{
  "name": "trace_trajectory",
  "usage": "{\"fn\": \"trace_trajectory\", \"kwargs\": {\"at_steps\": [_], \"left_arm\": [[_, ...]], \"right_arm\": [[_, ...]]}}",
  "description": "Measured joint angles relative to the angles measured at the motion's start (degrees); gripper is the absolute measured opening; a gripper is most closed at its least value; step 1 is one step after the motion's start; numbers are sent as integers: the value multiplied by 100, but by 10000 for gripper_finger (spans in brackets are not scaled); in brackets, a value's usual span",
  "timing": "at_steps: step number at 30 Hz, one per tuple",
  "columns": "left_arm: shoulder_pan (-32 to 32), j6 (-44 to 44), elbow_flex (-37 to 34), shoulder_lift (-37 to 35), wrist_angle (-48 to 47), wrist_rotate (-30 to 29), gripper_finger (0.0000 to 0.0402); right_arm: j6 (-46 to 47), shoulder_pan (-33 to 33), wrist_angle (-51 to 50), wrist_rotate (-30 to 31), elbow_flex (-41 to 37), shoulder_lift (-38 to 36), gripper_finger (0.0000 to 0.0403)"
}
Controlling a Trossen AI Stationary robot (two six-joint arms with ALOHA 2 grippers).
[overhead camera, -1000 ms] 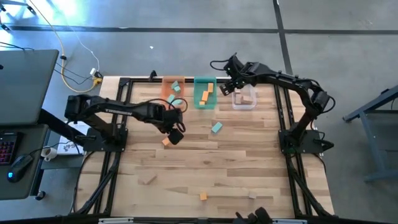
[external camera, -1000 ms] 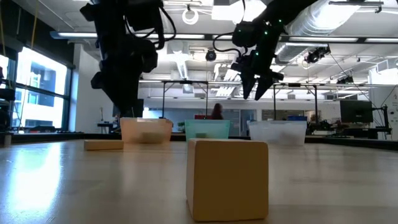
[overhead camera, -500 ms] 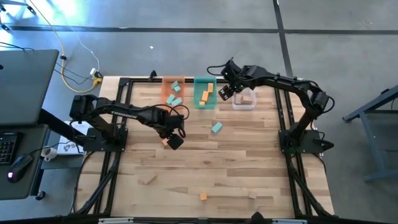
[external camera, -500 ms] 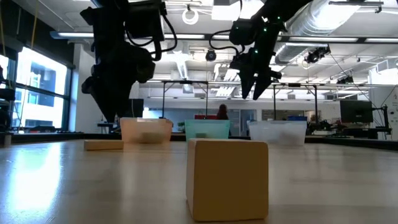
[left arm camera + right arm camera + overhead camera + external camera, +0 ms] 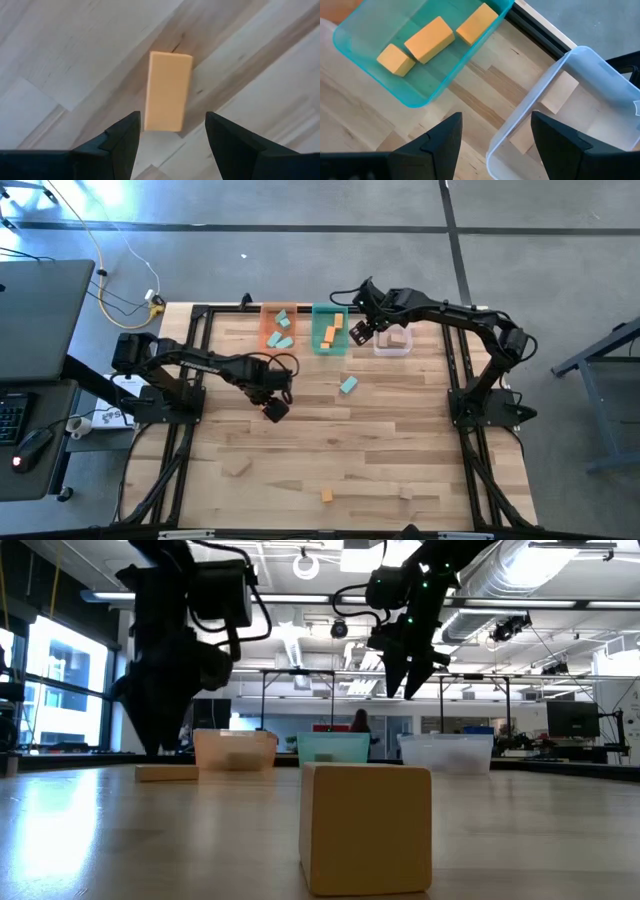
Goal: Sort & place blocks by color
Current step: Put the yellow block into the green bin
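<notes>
1. Two hands work over the wooden counter [image 5: 330,450]; the left hand [image 5: 172,131] hangs low over an orange block [image 5: 168,91] lying flat on the boards, its fingers [image 5: 122,137] spread apart with nothing between them.
2. Seen from the left wrist, that orange block lies just ahead of the fingertips, in line with the gap between them and not touching either one.
3. From above, the left hand [image 5: 275,405] sits near the counter's middle, left of a lone teal block [image 5: 348,385] that lies well apart from it.
4. At the far edge, the right hand [image 5: 362,332] hovers high between the green tray [image 5: 329,330] and the clear tray [image 5: 392,340], fingers spread and empty.
5. Its wrist view shows three orange blocks [image 5: 430,39] inside the green tray and tan blocks [image 5: 559,91] in the clear tray [image 5: 520,125].
6. Beside the green tray stands the orange tray [image 5: 279,328], holding teal blocks [image 5: 281,338].
7. Loose blocks remain near the front edge: a tan one [image 5: 237,469] at the left, a small orange one [image 5: 326,495] in the middle, a tan one [image 5: 406,494] at the right.
8. Level with the counter, an orange cube stands closest to the camera, well apart from both hands.
</notes>
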Motion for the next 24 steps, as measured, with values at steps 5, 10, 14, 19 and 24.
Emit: {"fn": "trace_trajectory", "kwargs": {"at_steps": [5,10,14,19,24], "left_arm": [[2,-98,-168,0,165,-42,211],[1,-40,-286,-2,411,-24,211],[11,85,-329,33,503,-24,211],[13,201,-315,445,570,6,211],[-33,206,-265,675,520,-180,209]], "right_arm": [[-1,0,2,4,0,0,224],[-3,0,7,7,0,0,224],[-10,-2,45,7,0,0,224],[-104,-2,48,11,0,0,224],[-105,-2,43,11,0,0,224]]}}
